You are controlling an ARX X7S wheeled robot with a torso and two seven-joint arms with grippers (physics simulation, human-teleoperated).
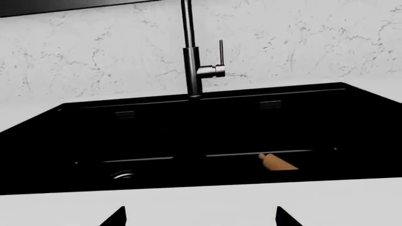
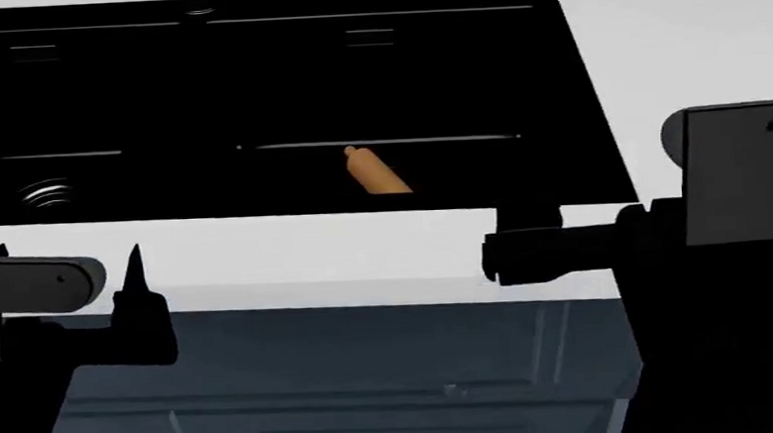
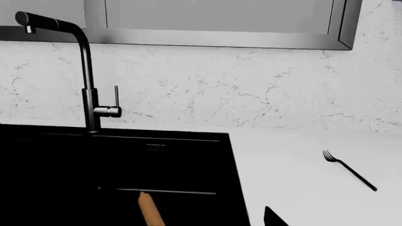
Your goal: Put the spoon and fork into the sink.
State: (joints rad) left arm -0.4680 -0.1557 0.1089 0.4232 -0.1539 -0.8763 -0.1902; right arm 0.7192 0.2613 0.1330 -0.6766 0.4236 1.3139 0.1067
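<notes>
Left end effector [image 2: 64,258] low with fingertips spread apart, empty; right end effector [image 2: 526,231] level, finger spread unclear

counter [image 3: 295,179]: I see pale stone, sink [image 3: 188,155] set into it | fork [image 3: 349,170] lying flat right of sink, apart

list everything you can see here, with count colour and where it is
sink: 1, black, double basin, set in the countertop
faucet: 1, dark with a chrome lever, behind the sink at the wall
drain: 1 visible, chrome ringed, in the left basin
orange-tan wooden item: 1, in the right basin, only partly visible
fork: 1, dark handle, on the countertop right of the sink
countertop: 1, white
backsplash: 1, white marble, behind the sink
cabinet front: grey-blue, below the counter
left gripper: 1, black, fingertips apart, empty
right gripper: 1, black, at the counter edge, state unclear
</notes>
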